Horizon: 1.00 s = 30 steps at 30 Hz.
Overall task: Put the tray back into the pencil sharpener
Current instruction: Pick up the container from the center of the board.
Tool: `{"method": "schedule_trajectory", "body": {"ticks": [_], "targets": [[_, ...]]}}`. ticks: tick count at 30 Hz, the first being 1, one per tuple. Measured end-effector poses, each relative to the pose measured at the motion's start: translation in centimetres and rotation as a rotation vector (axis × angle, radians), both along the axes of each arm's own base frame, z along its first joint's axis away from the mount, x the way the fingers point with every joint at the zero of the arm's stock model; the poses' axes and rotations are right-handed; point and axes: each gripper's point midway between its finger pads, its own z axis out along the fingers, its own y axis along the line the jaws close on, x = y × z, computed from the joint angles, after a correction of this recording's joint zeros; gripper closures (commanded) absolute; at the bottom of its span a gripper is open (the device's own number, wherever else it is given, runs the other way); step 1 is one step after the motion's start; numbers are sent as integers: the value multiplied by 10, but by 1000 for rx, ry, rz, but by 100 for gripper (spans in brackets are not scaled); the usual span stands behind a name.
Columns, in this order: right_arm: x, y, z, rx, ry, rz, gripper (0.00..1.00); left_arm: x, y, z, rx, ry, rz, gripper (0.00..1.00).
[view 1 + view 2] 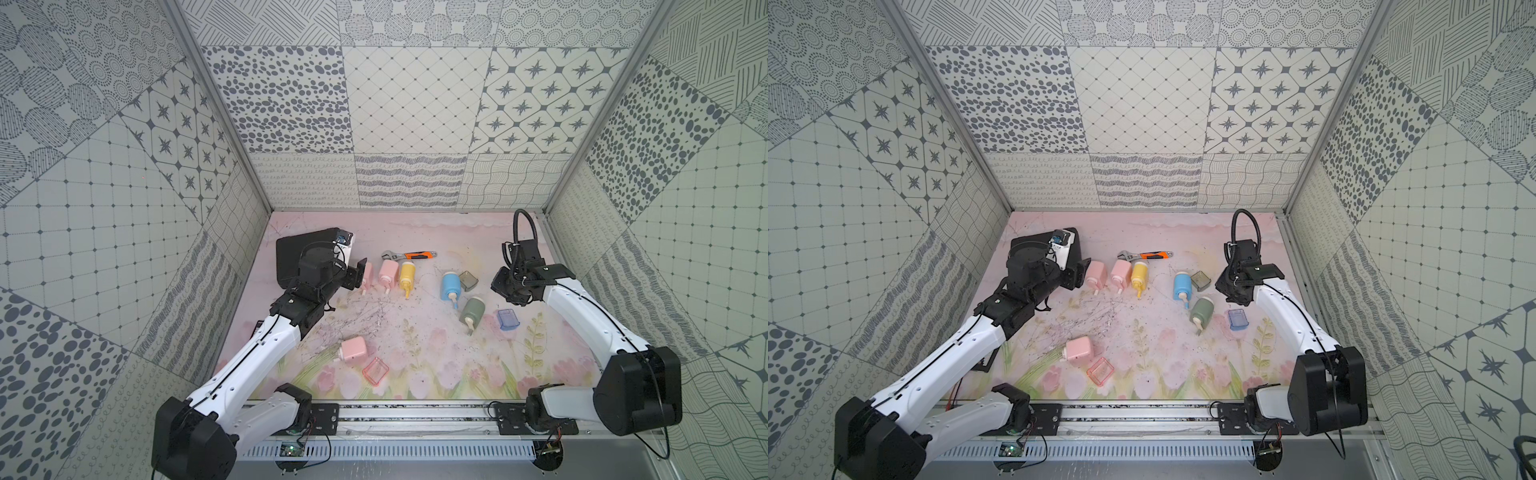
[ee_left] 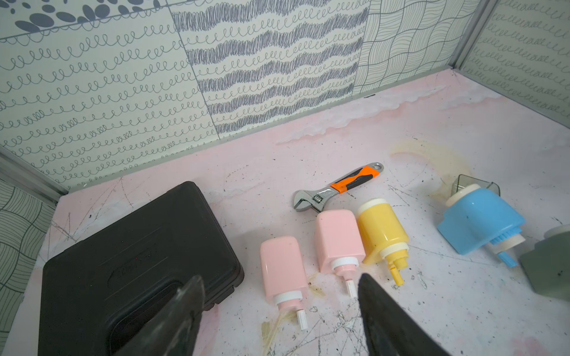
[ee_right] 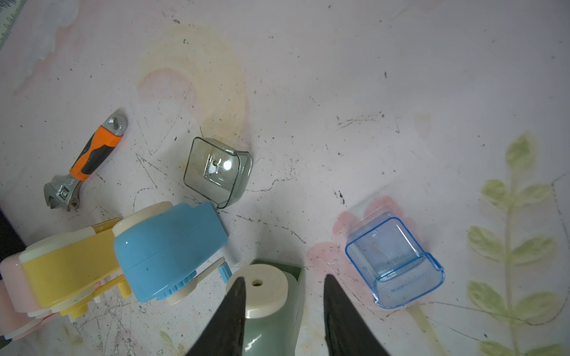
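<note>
Wrist views: left fingers (image 2: 185, 314) apart, angled down beside pink sharpener (image 2: 282, 265); right fingers (image 3: 342, 317) apart, angled down over green sharpener (image 3: 268, 326).

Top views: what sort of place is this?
Probably a lab data-collection booth: patterned panels wall three sides, the left arm and right arm mount on an aluminium rail, and a printed floral mat forms the worktop.

Grey-on-white patterned wall panels (image 1: 415, 104) on three sides; scuffed pink floral mat (image 1: 415, 345) as floor; even light.
</note>
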Motion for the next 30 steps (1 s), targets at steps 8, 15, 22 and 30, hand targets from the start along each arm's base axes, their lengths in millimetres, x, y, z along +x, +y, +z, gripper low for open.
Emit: {"method": "schedule_trajectory", "body": {"ticks": [8, 15, 22, 30], "targets": [[25, 22, -32, 87, 25, 43, 56, 1, -11, -1, -11, -4, -57, 25], [42, 34, -63, 131, 53, 61, 59, 5, -19, 0, -31, -12, -84, 27], [57, 38, -79, 139, 59, 62, 65, 9, -23, 6, -43, -28, -99, 28], [76, 41, -81, 145, 39, 55, 71, 9, -25, 8, -47, -29, -108, 29]]}}
